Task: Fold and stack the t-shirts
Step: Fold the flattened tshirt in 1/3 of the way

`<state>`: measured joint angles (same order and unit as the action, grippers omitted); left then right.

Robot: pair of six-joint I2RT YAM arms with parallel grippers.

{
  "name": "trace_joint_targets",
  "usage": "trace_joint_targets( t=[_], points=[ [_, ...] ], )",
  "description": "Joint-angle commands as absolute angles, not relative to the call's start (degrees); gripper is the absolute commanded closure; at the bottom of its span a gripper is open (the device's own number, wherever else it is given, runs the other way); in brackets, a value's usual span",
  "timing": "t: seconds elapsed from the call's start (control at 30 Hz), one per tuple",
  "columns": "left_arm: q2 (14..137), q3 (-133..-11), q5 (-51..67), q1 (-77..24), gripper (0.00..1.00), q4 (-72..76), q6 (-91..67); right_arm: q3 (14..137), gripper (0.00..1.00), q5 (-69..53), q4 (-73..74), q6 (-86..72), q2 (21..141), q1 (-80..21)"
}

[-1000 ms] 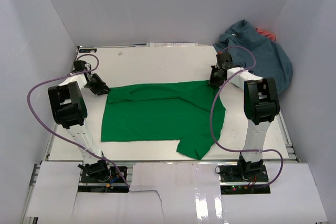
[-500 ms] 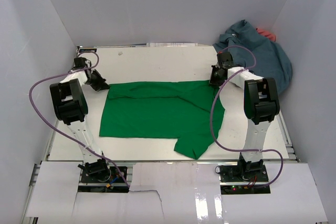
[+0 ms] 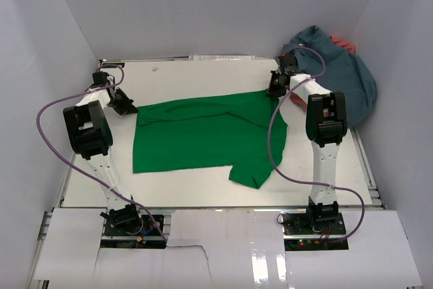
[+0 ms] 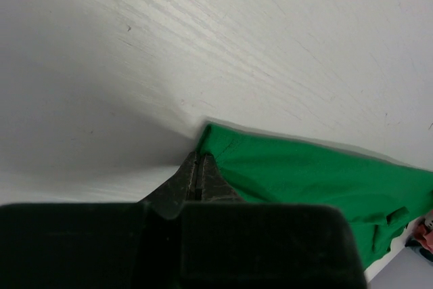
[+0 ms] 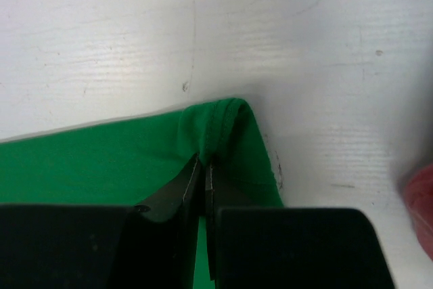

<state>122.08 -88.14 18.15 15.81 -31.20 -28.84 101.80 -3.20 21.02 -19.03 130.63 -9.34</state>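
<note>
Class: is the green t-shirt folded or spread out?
Spread out: green t-shirt lies wide across the table, sleeve sticking out; left gripper and right gripper pinch its far corners.

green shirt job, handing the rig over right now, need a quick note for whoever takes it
Grippers: the left gripper is shut, pinching the far left corner of the green shirt. The right gripper is shut on its far right corner, at a hemmed edge.
Things: the green shirt lies spread on the table, one part sticking out at the near right. The blue-grey shirt is bunched at the far right, and the red shirt peeks out behind it.
Done: nothing stacked yet.
Left: finish folding the green shirt, fold the other two, stack all three.
</note>
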Motion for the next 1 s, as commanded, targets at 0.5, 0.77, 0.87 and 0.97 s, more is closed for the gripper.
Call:
trace_joint_targets(
  t=[0.5,0.77,0.87,0.97],
  points=[
    [115.06,-89.65,20.38,17.49,0.66,-31.55,-30.41,102.39,0.92,-4.74,21.45,-17.40,130.96,-8.70],
    [114.08,-86.40,24.95,17.40,0.63,-31.73,-31.99,101.87,0.92,-5.36,21.18,-17.49,130.61,-8.88],
    [113.29,-84.12,26.72,17.49,0.63,-31.03,-32.96,101.78,0.92,-5.27,21.09,-17.49,130.61,-8.88],
    [113.29,-83.41,26.72,17.40,0.63,-30.76,-32.78,101.69,0.92,-5.36,21.09,-17.49,130.43,-8.79]
  ],
)
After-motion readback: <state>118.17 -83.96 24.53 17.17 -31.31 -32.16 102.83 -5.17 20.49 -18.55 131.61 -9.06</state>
